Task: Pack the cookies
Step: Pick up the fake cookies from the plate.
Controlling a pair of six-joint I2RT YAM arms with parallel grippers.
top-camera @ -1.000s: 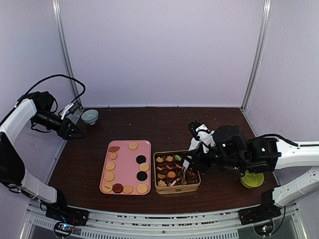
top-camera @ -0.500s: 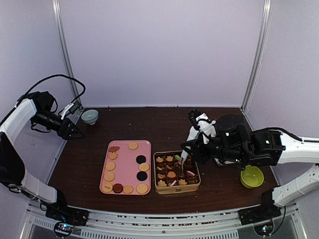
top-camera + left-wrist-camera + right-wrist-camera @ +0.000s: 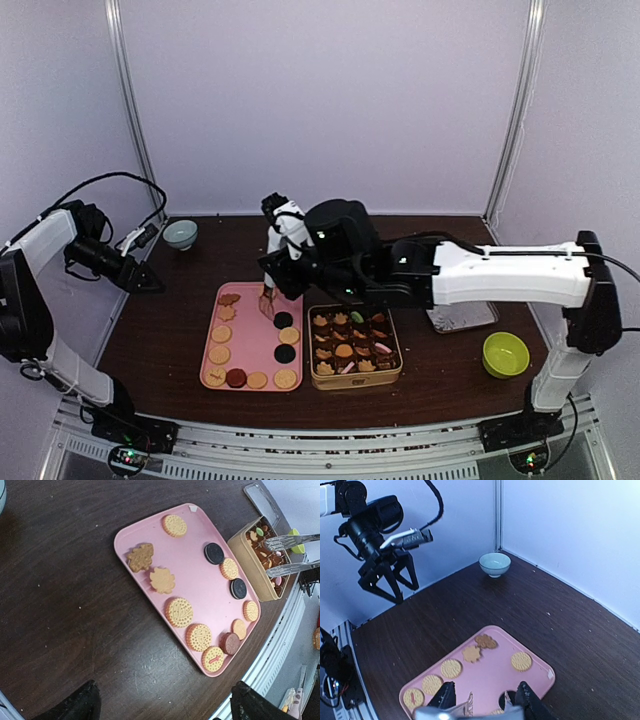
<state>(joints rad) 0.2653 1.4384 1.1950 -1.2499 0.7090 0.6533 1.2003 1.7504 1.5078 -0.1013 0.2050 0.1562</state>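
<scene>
— As for the left gripper (image 3: 164,697)?
— Spread wide, hanging over the dark table (image 3: 60,580), left of the pink tray (image 3: 192,572) and apart from it.
— And the right gripper (image 3: 484,705)?
— Clamped on the metal tongs (image 3: 290,541), apparently; hard to make out behind the fingers (image 3: 445,697). Held over the tray's right half.
— Whereabouts of the cookies (image 3: 179,611)?
— Ringed around the tray in part, otherwise packed in the tin (image 3: 355,379) just beside it.

The dark brown wooden table (image 3: 60,610) looks matt, scuffed and flecked. The pink rectangular plastic tray (image 3: 195,587) is smooth with a soft sheen; the round tan cookies (image 3: 179,611) on it are dry, matt and embossed. The silver metal tongs (image 3: 280,541) gleam. The pale blue-green bowl (image 3: 495,564), far left, looks glazed and glossy.
</scene>
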